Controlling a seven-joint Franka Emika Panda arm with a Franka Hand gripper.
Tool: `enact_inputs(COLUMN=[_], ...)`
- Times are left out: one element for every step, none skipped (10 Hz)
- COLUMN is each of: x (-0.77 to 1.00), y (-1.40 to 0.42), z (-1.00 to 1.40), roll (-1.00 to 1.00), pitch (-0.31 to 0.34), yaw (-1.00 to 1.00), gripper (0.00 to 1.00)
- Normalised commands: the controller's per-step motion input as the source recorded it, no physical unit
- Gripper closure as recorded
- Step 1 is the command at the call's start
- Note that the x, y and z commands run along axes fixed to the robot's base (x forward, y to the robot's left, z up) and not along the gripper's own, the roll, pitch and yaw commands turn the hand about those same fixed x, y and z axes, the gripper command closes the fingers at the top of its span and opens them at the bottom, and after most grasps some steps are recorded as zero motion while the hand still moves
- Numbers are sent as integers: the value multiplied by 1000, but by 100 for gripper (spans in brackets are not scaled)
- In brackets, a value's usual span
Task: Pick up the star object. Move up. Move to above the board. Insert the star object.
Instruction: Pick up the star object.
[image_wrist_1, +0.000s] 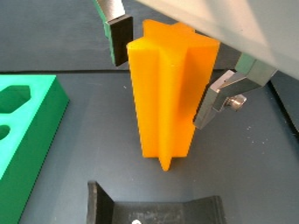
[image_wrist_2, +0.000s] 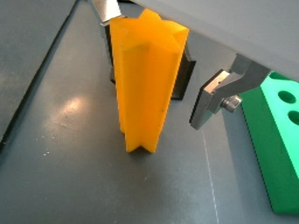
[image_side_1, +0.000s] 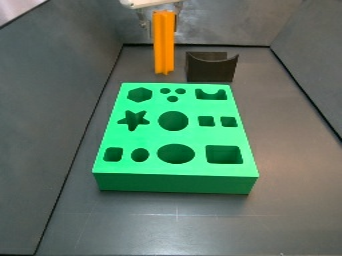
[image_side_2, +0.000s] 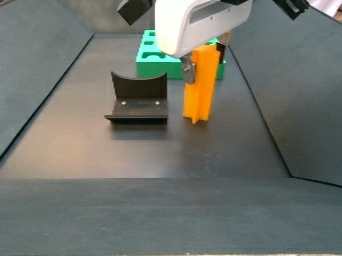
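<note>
The star object (image_wrist_1: 170, 92) stands upright on the dark floor, its lower tip down on the surface, and it sits well back from the board (image_side_1: 174, 135), behind the far edge as a side view shows it. The gripper (image_wrist_1: 176, 70) is right down on it: in both wrist views a silver finger (image_wrist_2: 216, 96) flanks the orange prism on each side. The jaws look spread, with one plate just beside a ridge and a sliver of gap showing, so I read them as bracketing it rather than pinching it yet, though the contact on the far side is hard to see.

So this looks like the pick-up step, not finished. Next it calls for closing the jaws squarely on the ridged sides, then a straight lift so the prism doesn't tilt.

The fixture (image_side_2: 138, 97) stands close beside the star object, between it and nothing it needs to cross. The star-shaped hole (image_side_1: 132, 121) waits on the board's left side, in the middle row, so the carry must end aligned with those points.
</note>
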Motion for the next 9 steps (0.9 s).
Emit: enact_inputs(x=[17, 0, 0, 0, 0, 0, 0, 0, 0], y=[0, 0, 0, 0, 0, 0, 0, 0, 0], z=[0, 0, 0, 0, 0, 0, 0, 0, 0], roll=[0, 0, 0, 0, 0, 0, 0, 0, 0], pitch=[0, 0, 0, 0, 0, 0, 0, 0, 0], yaw=[0, 0, 0, 0, 0, 0, 0, 0, 0], gripper=[0, 100, 100, 100, 100, 100, 100, 100, 100])
